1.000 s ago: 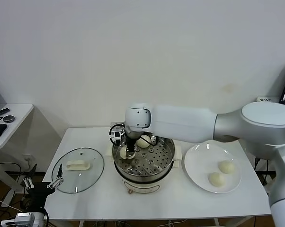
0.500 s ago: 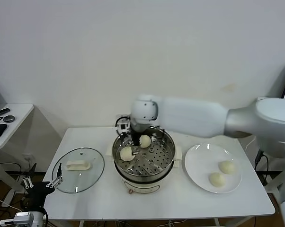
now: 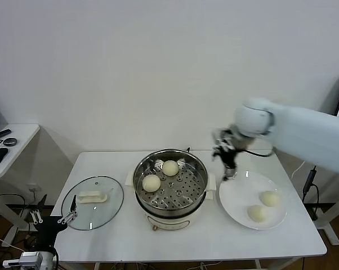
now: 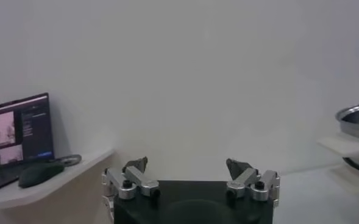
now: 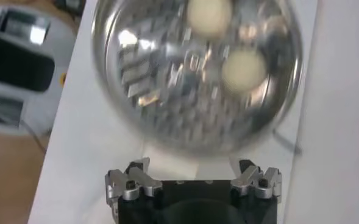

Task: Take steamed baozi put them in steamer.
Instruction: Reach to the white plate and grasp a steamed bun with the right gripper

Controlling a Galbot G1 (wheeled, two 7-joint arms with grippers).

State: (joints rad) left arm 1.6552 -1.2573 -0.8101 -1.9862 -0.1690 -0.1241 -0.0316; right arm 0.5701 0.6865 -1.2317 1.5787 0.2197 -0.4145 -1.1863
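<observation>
Halfway there: two buns in the steamer, two left on the plate. Right tool empty, spread open, left tool too.

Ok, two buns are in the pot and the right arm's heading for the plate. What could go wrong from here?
1. The two baozi on the plate lie close together; the open right gripper might nudge one while grabbing the other.
2. The steamer rim stands high between plate and tray, so a low carry could clip it.
3. The next bun could land on the baozi in the steamer.
</observation>
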